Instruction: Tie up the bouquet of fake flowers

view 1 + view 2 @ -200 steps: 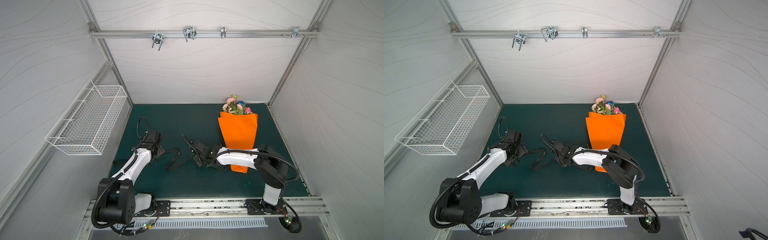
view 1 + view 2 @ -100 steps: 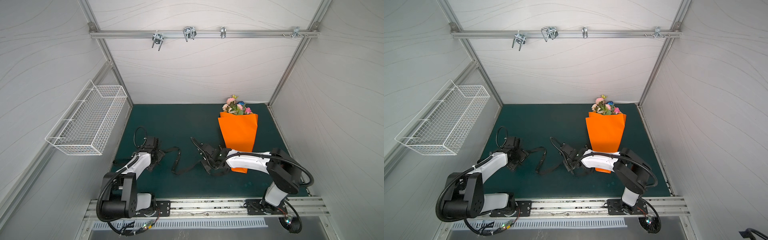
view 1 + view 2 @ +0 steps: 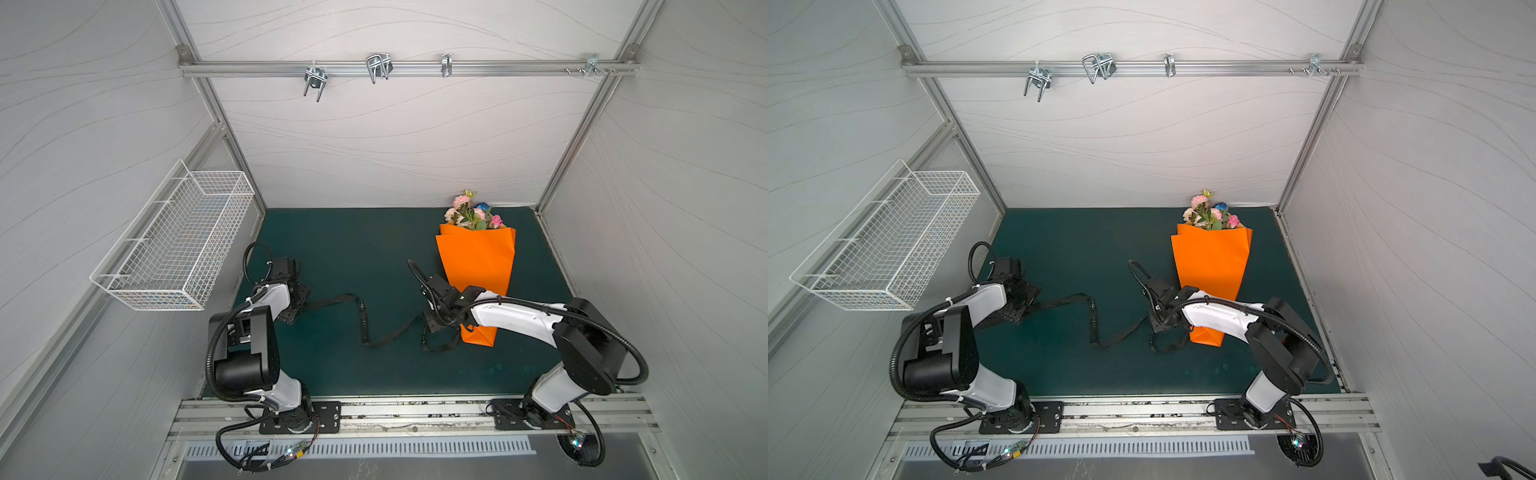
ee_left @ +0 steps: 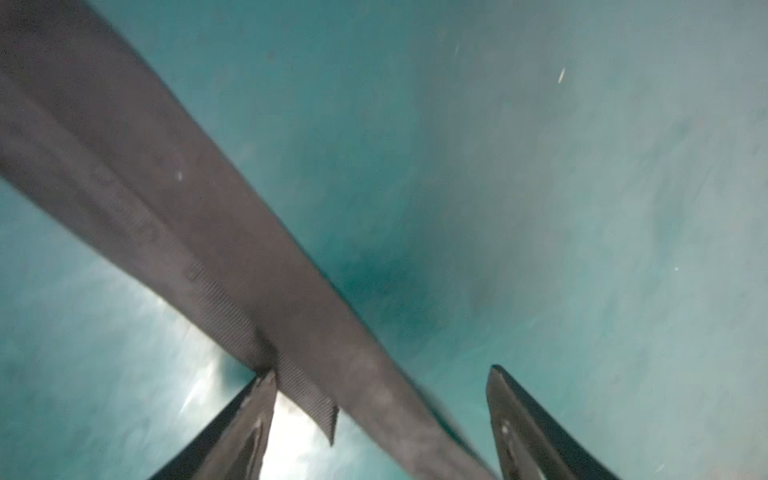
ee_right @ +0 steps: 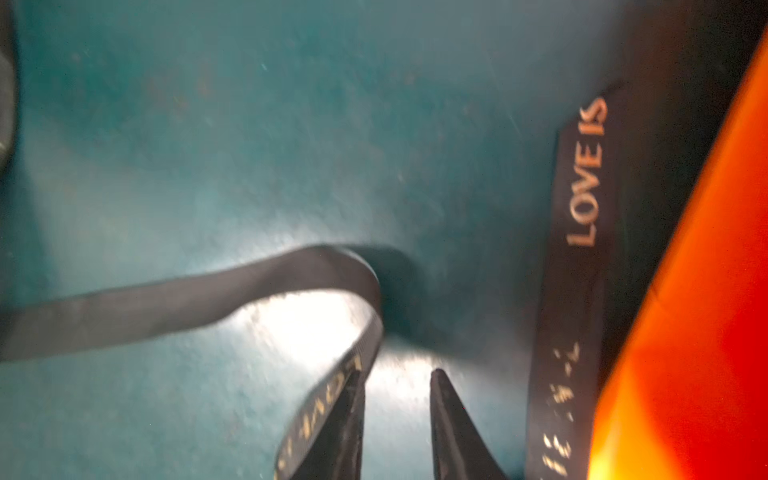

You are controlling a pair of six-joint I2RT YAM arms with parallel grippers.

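The bouquet of fake flowers (image 3: pixel 471 212) (image 3: pixel 1210 212) lies at the back right of the green mat, its stems hidden inside orange wrapping paper (image 3: pixel 478 262) (image 3: pixel 1212 262) (image 5: pixel 706 291). A black lettered ribbon (image 3: pixel 361 316) (image 3: pixel 1092 320) snakes across the mat between both arms and curls by the wrap's narrow foot. My left gripper (image 3: pixel 300 302) (image 3: pixel 1025 305) (image 4: pixel 382 371) is open, and the ribbon (image 4: pixel 208 232) runs loose between its fingers. My right gripper (image 3: pixel 432 328) (image 3: pixel 1158 326) (image 5: pixel 395 372) stands slightly open beside the wrap's foot. The ribbon (image 5: pixel 166 303) lies against the outside of one finger.
A white wire basket (image 3: pixel 178 245) hangs on the left wall. A metal rail with hooks (image 3: pixel 374 68) crosses the back wall high up. White walls close the mat on three sides, and a metal base rail (image 3: pixel 415 411) runs along the front.
My right gripper moved right toward the wrap's foot, dragging ribbon, then its jaws parted from shut. My left gripper drew back toward the left, and its jaws narrowed a little.
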